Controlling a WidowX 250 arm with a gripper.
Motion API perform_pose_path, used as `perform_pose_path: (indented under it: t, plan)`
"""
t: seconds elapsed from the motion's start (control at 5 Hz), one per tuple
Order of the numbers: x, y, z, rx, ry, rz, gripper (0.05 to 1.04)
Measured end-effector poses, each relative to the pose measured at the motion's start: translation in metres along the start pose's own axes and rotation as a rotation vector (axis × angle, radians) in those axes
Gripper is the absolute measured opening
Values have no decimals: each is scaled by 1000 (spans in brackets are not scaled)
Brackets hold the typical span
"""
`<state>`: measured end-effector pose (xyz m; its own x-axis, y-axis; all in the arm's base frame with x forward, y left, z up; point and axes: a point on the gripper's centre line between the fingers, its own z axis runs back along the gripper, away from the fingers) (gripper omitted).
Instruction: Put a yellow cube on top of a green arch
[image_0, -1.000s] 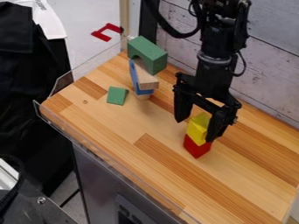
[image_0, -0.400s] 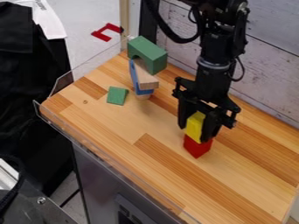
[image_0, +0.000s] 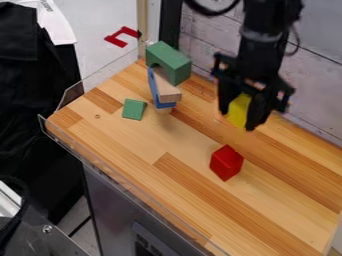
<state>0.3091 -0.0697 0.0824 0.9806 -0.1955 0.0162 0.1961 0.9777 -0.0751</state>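
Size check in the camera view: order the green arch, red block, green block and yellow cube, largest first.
1. Green arch
2. Red block
3. Green block

Unranked: yellow cube. The gripper partly covers it, so its full outline is unsure.

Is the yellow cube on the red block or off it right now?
Off it: the yellow cube is held up between the gripper's fingers, above and apart from the red block.

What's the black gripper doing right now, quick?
Black two-finger gripper: closed on the yellow wooden cube, holding it up above the table.
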Motion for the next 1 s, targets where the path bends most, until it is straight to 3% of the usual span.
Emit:
perform_pose_path:
  t: [0.2, 0.6, 1.0]
  plan:
    - [10, 5, 15, -10, -24, 16, 579]
    - [24, 63, 44, 4, -98, 165, 579]
    - [12, 92, 52, 12, -74, 252, 579]
